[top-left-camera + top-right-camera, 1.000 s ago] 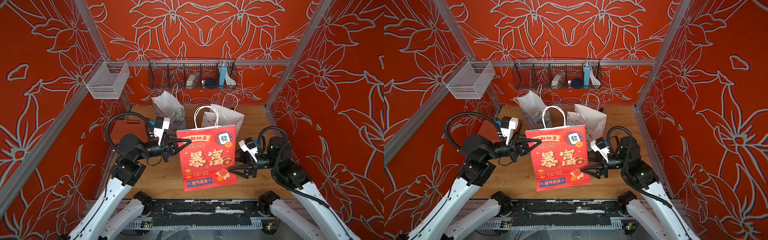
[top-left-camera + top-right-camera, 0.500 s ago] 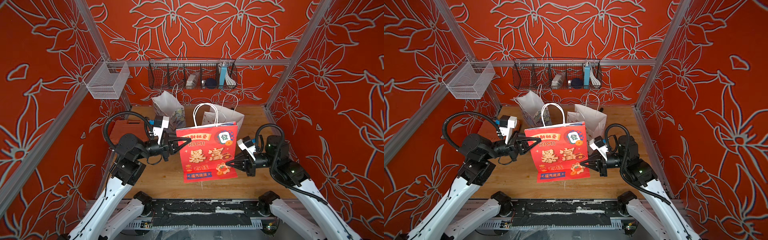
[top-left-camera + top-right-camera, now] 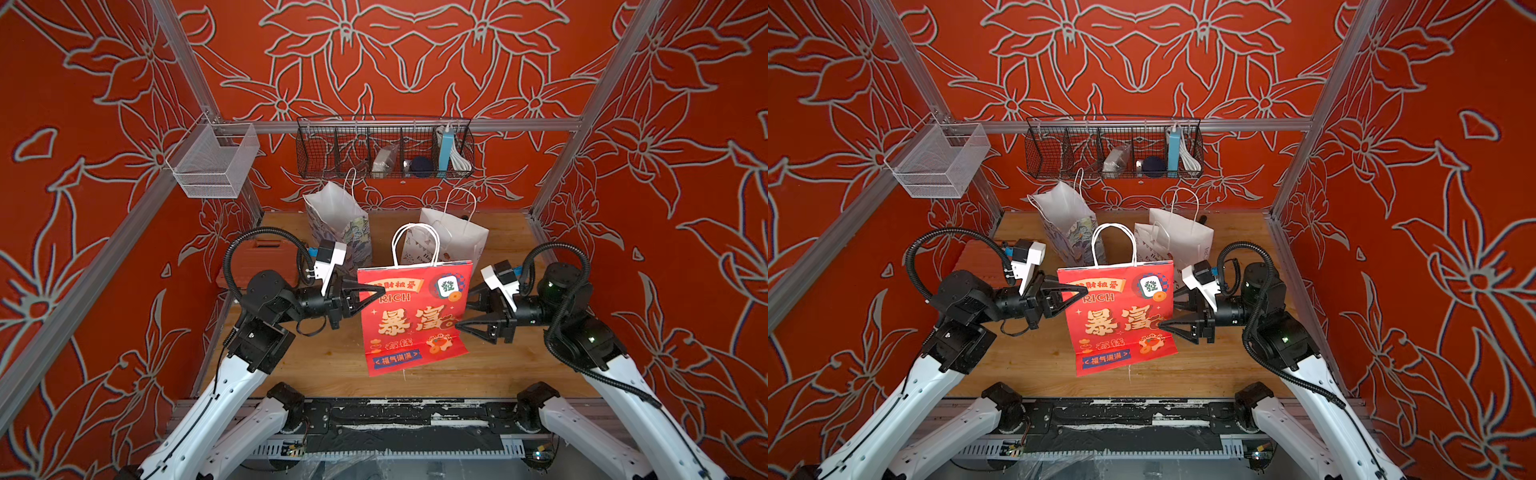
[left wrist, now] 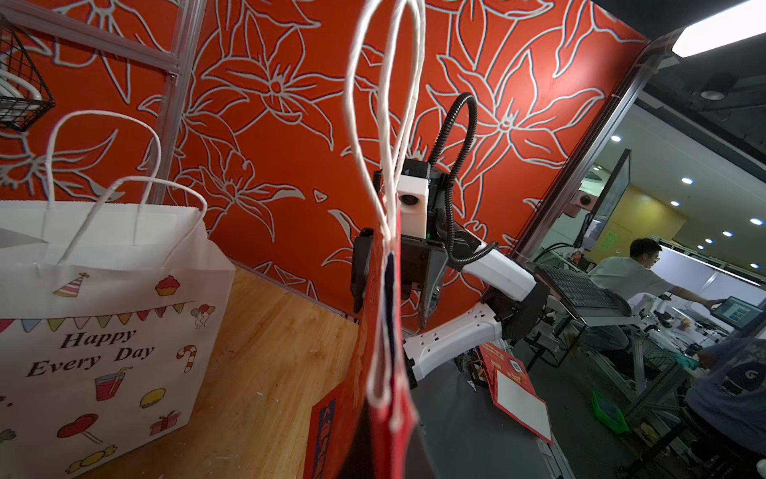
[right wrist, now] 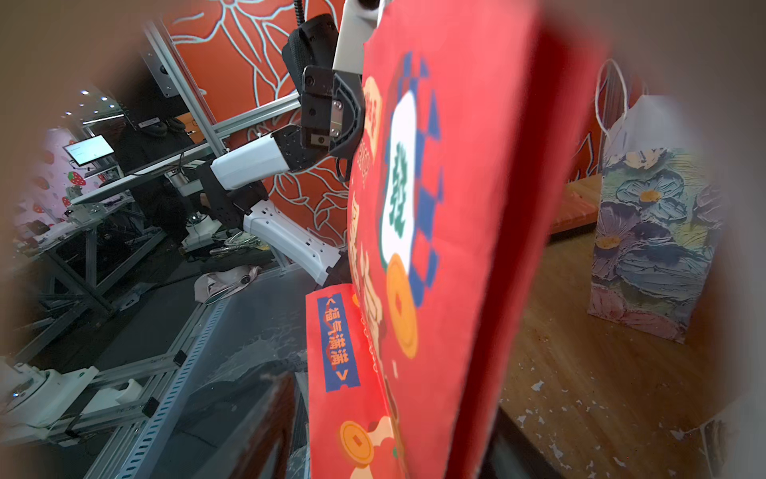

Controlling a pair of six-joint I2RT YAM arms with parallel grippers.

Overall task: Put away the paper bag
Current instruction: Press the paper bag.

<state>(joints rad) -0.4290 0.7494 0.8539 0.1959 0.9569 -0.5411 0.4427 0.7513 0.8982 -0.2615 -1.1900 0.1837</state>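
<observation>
Black left gripper is clamped tight on the top left edge of the red paper bag, right next to the "RICH" print. It's the only thing actually pinching the bag, as far as I can see. The right gripper sits at the bag's opposite edge, lower down, with its jaws spread. One finger lies across the printed front and the other goes behind, so the edge is between them with a gap showing in the left wrist view.

The bag itself is pressed flat and held upright between the two arms, over the front part of the wooden table. Its bottom flap sticks out at an angle from the front, and its white handles stick straight up.

Further back on the table are a white bag with "Happy Every Day" on it and a floral bag, both standing. Behind those, a black wire basket hangs on the back rail, and a white mesh basket hangs in the left corner.
</observation>
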